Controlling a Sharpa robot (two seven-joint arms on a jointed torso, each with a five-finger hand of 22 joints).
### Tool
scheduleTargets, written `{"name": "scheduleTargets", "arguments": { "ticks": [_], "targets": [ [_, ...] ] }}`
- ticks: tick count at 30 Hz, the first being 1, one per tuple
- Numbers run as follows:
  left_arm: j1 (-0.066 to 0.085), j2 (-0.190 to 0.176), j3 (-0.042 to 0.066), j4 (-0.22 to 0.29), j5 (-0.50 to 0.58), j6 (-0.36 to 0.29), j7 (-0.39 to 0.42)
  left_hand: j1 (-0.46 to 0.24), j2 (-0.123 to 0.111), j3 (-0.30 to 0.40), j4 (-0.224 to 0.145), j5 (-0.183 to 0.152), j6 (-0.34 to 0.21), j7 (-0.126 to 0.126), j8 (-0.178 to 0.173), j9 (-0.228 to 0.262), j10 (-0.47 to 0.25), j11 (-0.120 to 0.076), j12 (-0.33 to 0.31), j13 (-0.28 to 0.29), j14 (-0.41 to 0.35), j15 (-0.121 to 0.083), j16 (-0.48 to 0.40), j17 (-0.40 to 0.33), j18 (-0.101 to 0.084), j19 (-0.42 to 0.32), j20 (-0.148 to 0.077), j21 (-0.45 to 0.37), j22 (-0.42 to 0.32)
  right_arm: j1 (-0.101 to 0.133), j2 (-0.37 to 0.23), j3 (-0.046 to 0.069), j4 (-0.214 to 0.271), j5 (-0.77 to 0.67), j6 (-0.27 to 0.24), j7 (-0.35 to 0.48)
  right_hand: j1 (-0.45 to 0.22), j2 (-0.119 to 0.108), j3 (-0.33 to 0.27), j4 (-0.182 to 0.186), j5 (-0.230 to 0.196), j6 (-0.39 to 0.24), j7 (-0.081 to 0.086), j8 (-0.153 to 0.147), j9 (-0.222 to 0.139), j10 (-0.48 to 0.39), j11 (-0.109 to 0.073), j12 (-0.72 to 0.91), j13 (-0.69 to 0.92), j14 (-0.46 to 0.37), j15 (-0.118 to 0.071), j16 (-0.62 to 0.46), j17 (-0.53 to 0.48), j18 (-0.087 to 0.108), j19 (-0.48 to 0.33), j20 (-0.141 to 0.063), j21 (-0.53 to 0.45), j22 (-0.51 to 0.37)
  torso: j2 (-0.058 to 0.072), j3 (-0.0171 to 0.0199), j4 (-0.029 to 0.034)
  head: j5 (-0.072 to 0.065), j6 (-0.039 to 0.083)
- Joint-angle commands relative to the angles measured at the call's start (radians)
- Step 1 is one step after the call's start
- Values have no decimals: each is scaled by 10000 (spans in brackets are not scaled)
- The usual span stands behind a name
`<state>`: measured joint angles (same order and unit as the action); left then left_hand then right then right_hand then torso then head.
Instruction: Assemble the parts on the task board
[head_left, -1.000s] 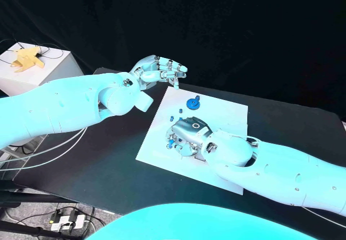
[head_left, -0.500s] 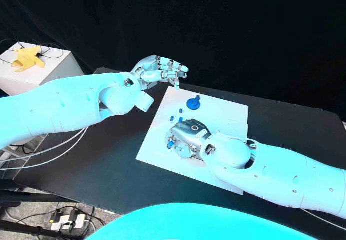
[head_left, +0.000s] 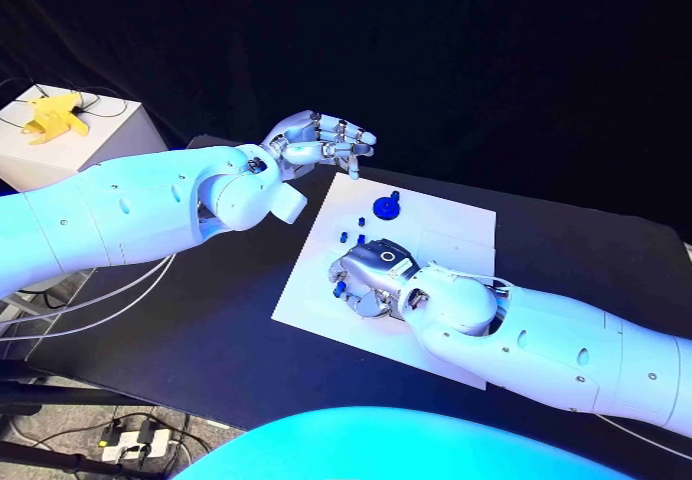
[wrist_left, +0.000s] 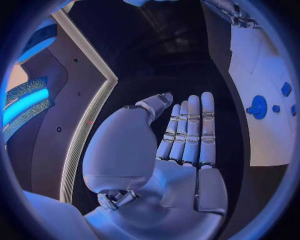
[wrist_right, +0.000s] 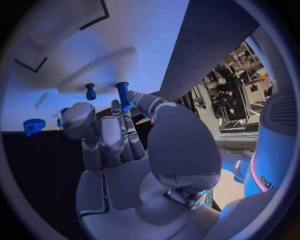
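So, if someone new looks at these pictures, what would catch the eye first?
Probably the right robot hand, lying low over the middle of the white task board among small blue parts. Next, the left robot hand, held up empty beyond the board's far corner, and the round blue part on the board near it.

This looks like a robotics lab or demo stand. A black table (head_left: 216, 330) stands against black drapes (head_left: 490, 90), with cables (head_left: 87, 290) trailing off its left edge down to a power strip (head_left: 130, 440). A white box (head_left: 72, 140) stands far left.
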<state>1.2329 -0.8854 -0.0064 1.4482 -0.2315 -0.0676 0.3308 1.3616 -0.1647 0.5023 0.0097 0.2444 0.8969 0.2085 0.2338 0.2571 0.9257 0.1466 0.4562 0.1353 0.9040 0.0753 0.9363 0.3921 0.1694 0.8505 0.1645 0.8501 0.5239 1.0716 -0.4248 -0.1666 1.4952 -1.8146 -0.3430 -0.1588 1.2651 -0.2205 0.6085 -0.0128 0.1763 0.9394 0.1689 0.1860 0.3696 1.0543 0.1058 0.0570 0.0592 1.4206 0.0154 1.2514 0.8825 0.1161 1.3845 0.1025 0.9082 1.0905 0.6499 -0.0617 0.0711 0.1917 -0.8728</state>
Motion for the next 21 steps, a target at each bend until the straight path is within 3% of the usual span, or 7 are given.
{"name": "scheduleTargets", "arguments": {
  "ticks": [1,3,11,21],
  "targets": [
    [7,7,5,15,2,142,33,-57,55,-26,-2,20,-40,0,8,-17,-53,-10,37,-13,-3,39,-41,-10,141,14,69,-68,-9,-20,-10,-10,-37,126,112,296,107,-216,-467,-32,-30,-278,59,-247,-127,-603,108,100,48,-249,63,-334,-609,272,-313,101,-974,-690,2,9,-3,-24,2],
    [7,2,4,13,2,143,31,-57,55,-26,-2,20,-40,0,8,-17,-53,-10,37,-13,-3,39,-41,-10,141,14,69,-68,-9,-20,-31,-15,-37,127,-5,301,243,-177,-826,-53,-8,-374,29,-363,-195,-745,101,172,64,-307,66,-378,-727,298,-326,124,-1146,-812,3,12,-1,-32,2],
    [6,-11,-1,6,2,151,21,-57,55,-26,-2,20,-40,0,8,-17,-53,-10,37,-13,-3,39,-41,-10,141,14,69,-68,-9,-21,-240,-19,142,131,-477,306,386,-115,-1274,-45,93,-331,24,-421,-255,-777,86,286,74,-305,52,-364,-767,304,-274,116,-1235,-882,-1,20,6,-48,2],
    [5,-32,-15,-4,2,176,10,-60,55,-36,11,20,-49,1,16,-22,-67,-9,50,-14,-7,42,-39,-13,141,23,71,-90,-27,20,-1088,31,846,497,-1520,351,538,-15,-1650,-5,253,-308,22,-499,-332,-702,62,438,85,-264,29,-351,-808,294,-179,92,-1233,-888,-13,7,-17,-190,2]
  ]
}}
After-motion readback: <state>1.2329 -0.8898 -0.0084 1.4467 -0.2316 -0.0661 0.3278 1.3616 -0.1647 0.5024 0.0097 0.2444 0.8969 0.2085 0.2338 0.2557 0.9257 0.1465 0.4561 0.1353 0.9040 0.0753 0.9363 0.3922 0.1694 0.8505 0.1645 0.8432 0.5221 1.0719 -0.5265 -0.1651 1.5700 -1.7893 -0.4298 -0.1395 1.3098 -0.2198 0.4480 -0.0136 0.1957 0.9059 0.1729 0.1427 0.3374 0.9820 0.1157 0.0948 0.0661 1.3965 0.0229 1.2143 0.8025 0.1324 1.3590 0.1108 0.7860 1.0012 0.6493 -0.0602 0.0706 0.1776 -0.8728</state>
